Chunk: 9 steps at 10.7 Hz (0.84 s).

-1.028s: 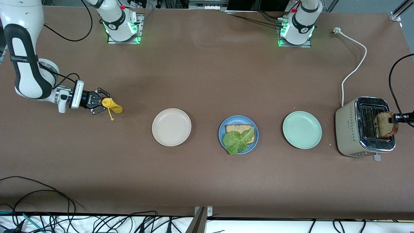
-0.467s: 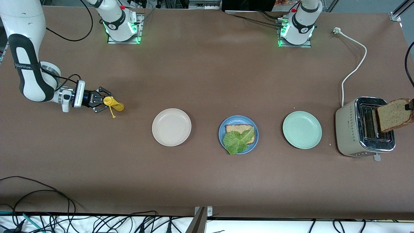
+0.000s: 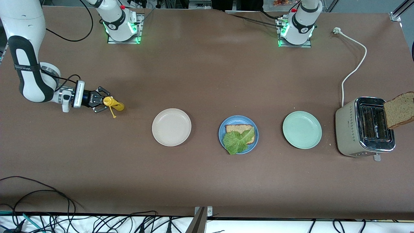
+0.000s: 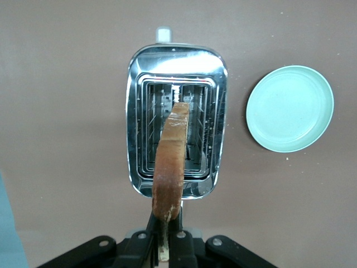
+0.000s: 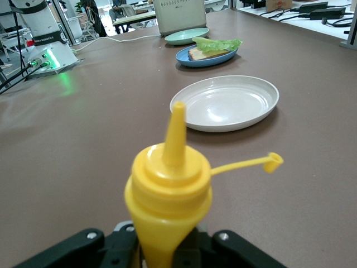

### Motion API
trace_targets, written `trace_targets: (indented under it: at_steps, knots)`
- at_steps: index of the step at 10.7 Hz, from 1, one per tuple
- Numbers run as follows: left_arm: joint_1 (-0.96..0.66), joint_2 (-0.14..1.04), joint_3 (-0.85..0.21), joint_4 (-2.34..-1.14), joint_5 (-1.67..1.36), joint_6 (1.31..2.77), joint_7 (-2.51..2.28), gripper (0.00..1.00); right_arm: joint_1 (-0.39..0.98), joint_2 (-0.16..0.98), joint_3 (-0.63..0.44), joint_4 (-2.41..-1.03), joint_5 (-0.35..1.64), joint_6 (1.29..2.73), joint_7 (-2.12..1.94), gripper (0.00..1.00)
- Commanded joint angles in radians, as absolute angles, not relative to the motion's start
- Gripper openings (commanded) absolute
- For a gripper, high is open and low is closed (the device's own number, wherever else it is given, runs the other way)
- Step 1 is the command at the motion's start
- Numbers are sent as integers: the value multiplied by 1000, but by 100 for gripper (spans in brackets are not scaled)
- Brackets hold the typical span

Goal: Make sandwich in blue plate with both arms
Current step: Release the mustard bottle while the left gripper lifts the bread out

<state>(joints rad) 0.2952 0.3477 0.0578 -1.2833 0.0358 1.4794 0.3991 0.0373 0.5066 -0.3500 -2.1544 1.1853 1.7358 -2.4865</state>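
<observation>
The left gripper pinches a slice of bread by its edge, jaws tight on the crust, hanging it on edge straight above the toaster slots. From there the blue plate lies toward the right arm's end of the table, with the pale green plate sitting between toaster and blue plate, so I'd guess the slice has to pass over that one on its way. The blue plate already carries a bread slice with a lettuce leaf draped over it. The toaster's white cord trails farther from the camera, out of the path. The right gripper, well apart from the toaster past the beige plate, is closed around a yellow squeeze bottle held nozzle up, low at the table and waits; the left arm is plainly nearer.
</observation>
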Motion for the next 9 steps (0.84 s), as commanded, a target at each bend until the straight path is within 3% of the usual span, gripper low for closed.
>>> trace_targets:
  at_steps: [1,2,7,9]
  knots:
    - [223,339,61,-1279,35,1463,349,0,28,514,-354,-2128,1201,1710,-2487,93]
    - [183,339,67,-1279,31,1463,303,0,28,514,-354,-2109,1201,1707,-2479,100]
    - [-3,342,64,-1411,-173,1477,128,0,28,468,-402,-1979,1036,1677,-2179,100]
    - [-26,351,32,-1480,-347,1555,36,0,26,421,-414,-1931,907,1664,-1975,100]
